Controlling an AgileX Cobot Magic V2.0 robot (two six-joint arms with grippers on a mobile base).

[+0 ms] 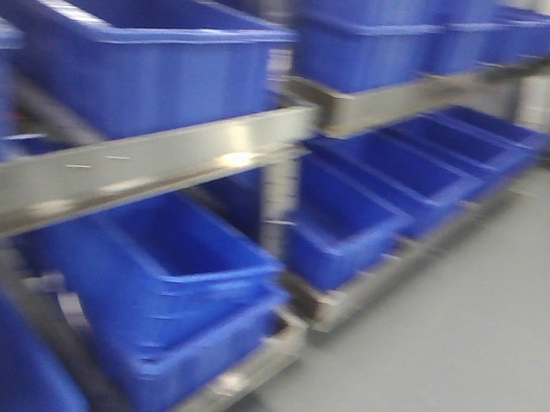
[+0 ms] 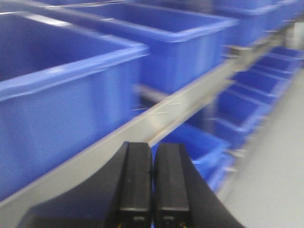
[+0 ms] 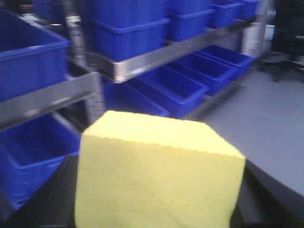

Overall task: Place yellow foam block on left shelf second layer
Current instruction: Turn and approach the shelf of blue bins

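The yellow foam block (image 3: 156,175) fills the lower middle of the right wrist view. My right gripper (image 3: 159,211) is shut on it, and its dark fingers (image 3: 59,202) show at either side of the block. In the left wrist view my left gripper (image 2: 153,148) is shut with nothing in it, its two black fingers pressed together. It hangs in front of the left shelf's steel rail (image 2: 142,126), below a large blue bin (image 2: 61,104). The front view shows the left shelf (image 1: 134,170) with blue bins above and below the rail. Neither gripper appears there. All views are motion-blurred.
A second shelf unit (image 1: 400,96) stands to the right, also holding rows of blue bins (image 1: 393,173). A steel upright (image 1: 274,216) separates the two units. Grey floor (image 1: 476,330) lies to the right of the shelves.
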